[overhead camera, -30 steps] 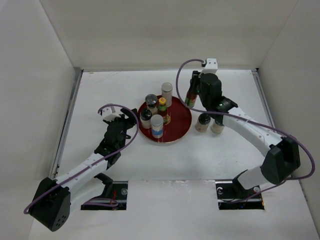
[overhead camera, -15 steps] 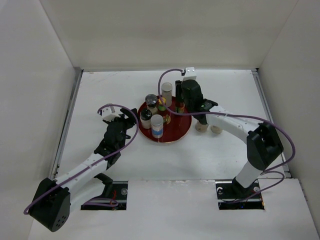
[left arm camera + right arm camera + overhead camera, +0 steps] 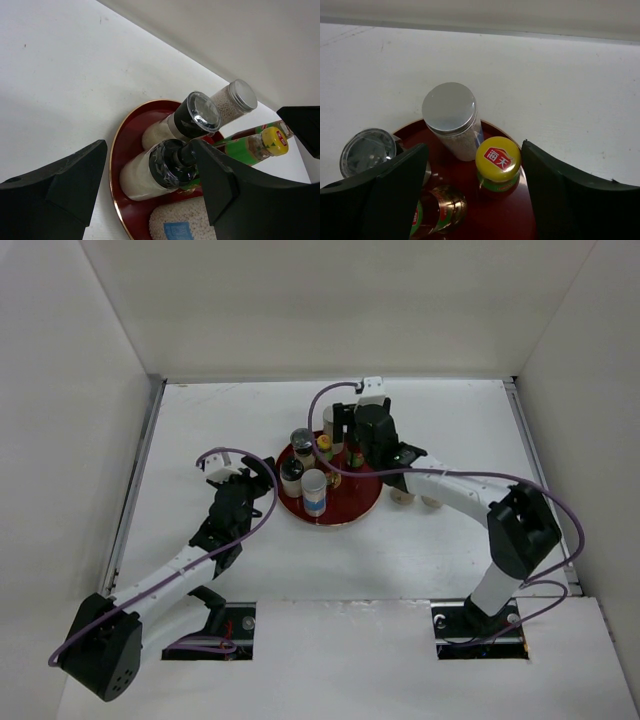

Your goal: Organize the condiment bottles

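Observation:
The round red tray [image 3: 362, 492] holds several condiment bottles: a silver-capped jar [image 3: 450, 107], two black-capped shakers [image 3: 192, 114] [image 3: 167, 165], a white blue-labelled jar [image 3: 314, 490], a gold-capped bottle [image 3: 445, 207] and a dark sauce bottle with a yellow cap [image 3: 498, 160]. My right gripper [image 3: 474, 167] is open above the tray's far right part. The yellow-capped bottle stands upright between its fingers with gaps on both sides. My left gripper [image 3: 150, 155] is open and holds nothing, just left of the tray [image 3: 117, 165], facing the shakers.
Two more small pale bottles [image 3: 402, 492] [image 3: 433, 500] stand on the white table right of the tray, partly under my right arm. White walls close in the table at the back and on both sides.
My right arm swung left from beside the tray to over it, carrying the yellow-capped bottle, and its jaws have opened, leaving the bottle on the tray. The left arm has not moved.

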